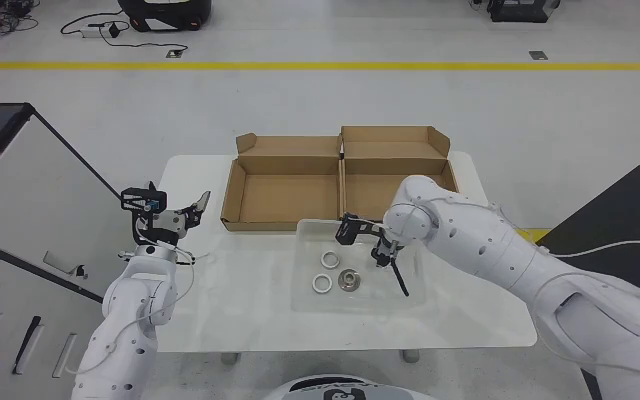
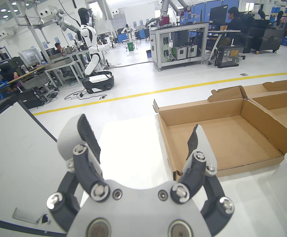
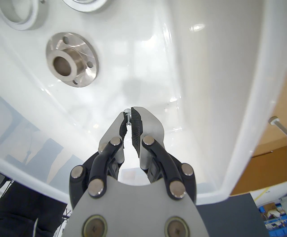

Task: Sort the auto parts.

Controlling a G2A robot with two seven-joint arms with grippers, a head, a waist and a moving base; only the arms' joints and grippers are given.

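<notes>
Two fingers of the right gripper (image 3: 128,113) pinch a small screw (image 3: 128,119) at their tips inside the white tray (image 3: 213,78); a metal flange (image 3: 75,64) lies beyond them. The left gripper (image 2: 139,121) stands spread wide, cardboard box (image 2: 224,139) ahead.

Mostly hidden between the pads (image 3: 137,128) of the right gripper (image 3: 129,111) — a small threaded part (image 3: 128,119), only its end showing. Cut off by the picture's edge: one metal ring (image 3: 19,15), a second ring (image 3: 85,4) beside it, and the shank of a bolt (image 3: 277,124) on cardboard (image 3: 264,170).
</notes>
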